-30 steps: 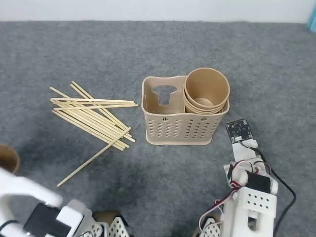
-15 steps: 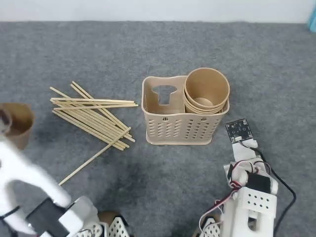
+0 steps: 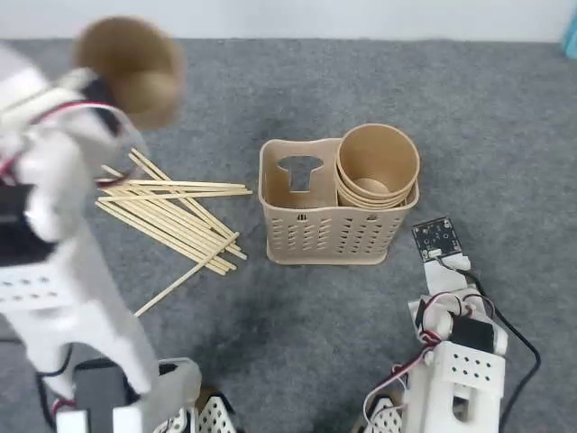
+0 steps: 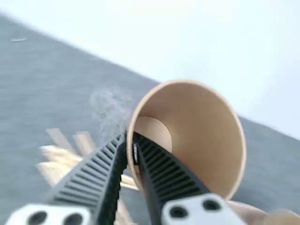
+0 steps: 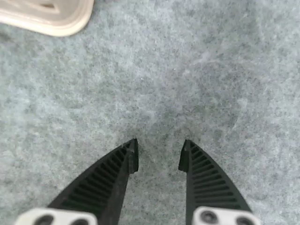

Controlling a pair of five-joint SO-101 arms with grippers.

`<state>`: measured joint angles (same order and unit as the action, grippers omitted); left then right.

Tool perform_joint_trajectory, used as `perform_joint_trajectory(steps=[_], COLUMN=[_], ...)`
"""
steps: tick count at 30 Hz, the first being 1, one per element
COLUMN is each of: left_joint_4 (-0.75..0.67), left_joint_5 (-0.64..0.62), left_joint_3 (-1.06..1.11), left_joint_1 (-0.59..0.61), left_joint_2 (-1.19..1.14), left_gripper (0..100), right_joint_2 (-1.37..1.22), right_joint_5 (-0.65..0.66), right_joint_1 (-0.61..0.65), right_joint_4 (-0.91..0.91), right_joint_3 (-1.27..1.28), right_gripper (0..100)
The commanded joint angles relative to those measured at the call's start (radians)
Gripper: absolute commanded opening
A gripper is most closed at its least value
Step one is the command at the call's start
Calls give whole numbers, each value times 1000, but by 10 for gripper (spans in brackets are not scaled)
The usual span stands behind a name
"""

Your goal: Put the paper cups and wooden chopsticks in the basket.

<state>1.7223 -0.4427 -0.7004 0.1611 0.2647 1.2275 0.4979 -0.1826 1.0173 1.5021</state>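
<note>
A brown paper cup (image 3: pixel 131 68) hangs in the air at the back left, above the pile of wooden chopsticks (image 3: pixel 167 212). My left gripper (image 4: pixel 131 140) is shut on the rim of this cup (image 4: pixel 197 126), one finger inside and one outside. The beige basket (image 3: pixel 325 236) stands at the middle of the carpet with a stack of paper cups (image 3: pixel 377 162) in its right compartment. Its left compartment holds nothing. My right gripper (image 5: pixel 159 157) is open low over bare carpet, just in front of the basket's corner (image 5: pixel 47 16).
Grey carpet covers the whole table. The right arm's body (image 3: pixel 451 334) sits at the front right of the basket. One chopstick (image 3: pixel 185 275) lies apart from the pile, angled toward the front. A pale wall runs along the far edge.
The left arm has swung up from the front left edge to the back left, lifting the paper cup high over the chopsticks. The right arm has not moved.
</note>
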Motion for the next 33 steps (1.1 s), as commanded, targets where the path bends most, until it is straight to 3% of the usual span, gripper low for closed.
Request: perform_joint_trajectory(steps=[1,7,13,23,33], left_joint_4=[-74,-230,-261,-227,-265], left_joint_5=[-61,-124,-124,-123,-123], left_joint_3=[-41,-30,13,82,251], left_joint_1=[-207,-425,-632,-611,-618], left_joint_2=[25,15,-9,-203,-233], left_gripper=[12,12,12,12,12], right_joint_2=[19,19,19,19,19], right_joint_5=[14,14,14,14,14], right_joint_1=[-2,-2,4,5,5], right_joint_4=[-16,-16,-22,-22,-22], right_joint_3=[-8,-8,-8,-8,-8], right_gripper=[162,162,162,162,162])
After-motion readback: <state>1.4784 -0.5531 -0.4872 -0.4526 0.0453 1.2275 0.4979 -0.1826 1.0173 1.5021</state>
